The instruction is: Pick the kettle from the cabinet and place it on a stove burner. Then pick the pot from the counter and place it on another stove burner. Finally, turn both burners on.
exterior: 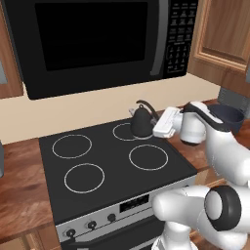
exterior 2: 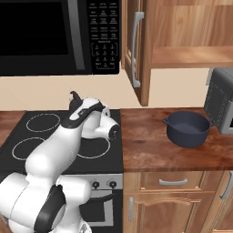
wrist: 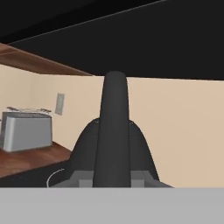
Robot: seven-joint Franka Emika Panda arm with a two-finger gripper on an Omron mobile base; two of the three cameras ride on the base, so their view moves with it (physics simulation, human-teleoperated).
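Hand view: gripper closed on the kettle handle, which rises as a dark column straight ahead between the tips.
Gripper: reaches level from the right in the left base view, jaws clamped tight on the arched handle.
Kettle: black cone in the left base view, base sitting on the rear right burner ring, directly in front of the hand, upright.
Cooktop: black glass, spreading below and to the left of the hand, four white rings.
Pot: dark blue-grey, behind the hand on the counter, well apart from the kettle.
Cabinet: wooden door with grey bar handle, above and behind the hand, open shelf.
Microwave: black, overhead.
Toaster: silver, far beyond the kettle, on wood.
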